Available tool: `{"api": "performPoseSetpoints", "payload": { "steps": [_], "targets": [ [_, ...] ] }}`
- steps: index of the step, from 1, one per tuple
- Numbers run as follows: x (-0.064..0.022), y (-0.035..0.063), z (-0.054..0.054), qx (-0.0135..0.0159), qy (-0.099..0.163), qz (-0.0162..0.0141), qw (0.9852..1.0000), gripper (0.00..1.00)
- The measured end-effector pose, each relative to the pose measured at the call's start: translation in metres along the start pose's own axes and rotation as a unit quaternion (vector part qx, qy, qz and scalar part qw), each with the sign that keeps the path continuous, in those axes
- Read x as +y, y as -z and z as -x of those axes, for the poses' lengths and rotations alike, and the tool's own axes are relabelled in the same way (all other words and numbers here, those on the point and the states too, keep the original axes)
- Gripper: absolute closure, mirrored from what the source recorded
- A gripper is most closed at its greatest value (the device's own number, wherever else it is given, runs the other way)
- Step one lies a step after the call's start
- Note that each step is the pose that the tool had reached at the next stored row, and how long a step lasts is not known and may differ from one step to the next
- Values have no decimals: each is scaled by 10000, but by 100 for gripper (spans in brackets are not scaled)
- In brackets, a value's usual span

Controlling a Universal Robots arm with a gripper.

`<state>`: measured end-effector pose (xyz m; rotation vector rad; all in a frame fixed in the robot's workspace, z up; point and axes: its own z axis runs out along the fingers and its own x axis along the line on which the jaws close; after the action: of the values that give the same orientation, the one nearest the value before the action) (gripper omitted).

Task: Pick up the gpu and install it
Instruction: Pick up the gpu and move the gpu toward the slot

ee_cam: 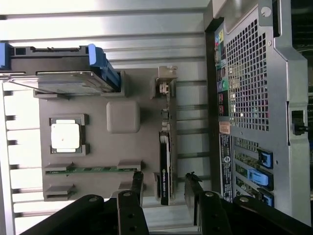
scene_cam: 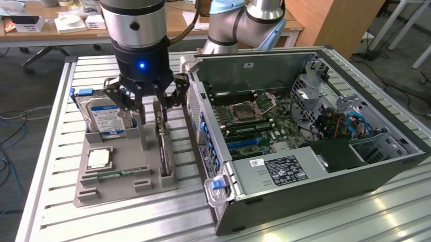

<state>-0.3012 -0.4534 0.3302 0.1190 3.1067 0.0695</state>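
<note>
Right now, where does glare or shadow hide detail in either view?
Exterior view: light glares off the ribbed aluminium table beside the open black computer case. Wrist view: that table washes out white, yet the thin dark gpu card in the grey plastic tray stays evenly lit.

Clear gaps flank the gpu (ee_cam: 165, 169) between hard drive (ee_cam: 63, 83) and case (ee_cam: 249, 88).
</note>
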Motion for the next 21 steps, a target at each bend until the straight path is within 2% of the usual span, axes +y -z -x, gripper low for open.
{"api": "performPoseSetpoints", "payload": {
  "steps": [3,4,5,6,21],
  "targets": [
    [2,-2,21,-1,0,1,10000,53],
    [1,-33,25,0,0,-3,10000,53],
    [-3,-112,23,-1,0,-3,10000,53],
    [-3,-122,23,0,0,-4,10000,53],
    [-34,-138,44,-1,0,-9,10000,53]
  ]
}}
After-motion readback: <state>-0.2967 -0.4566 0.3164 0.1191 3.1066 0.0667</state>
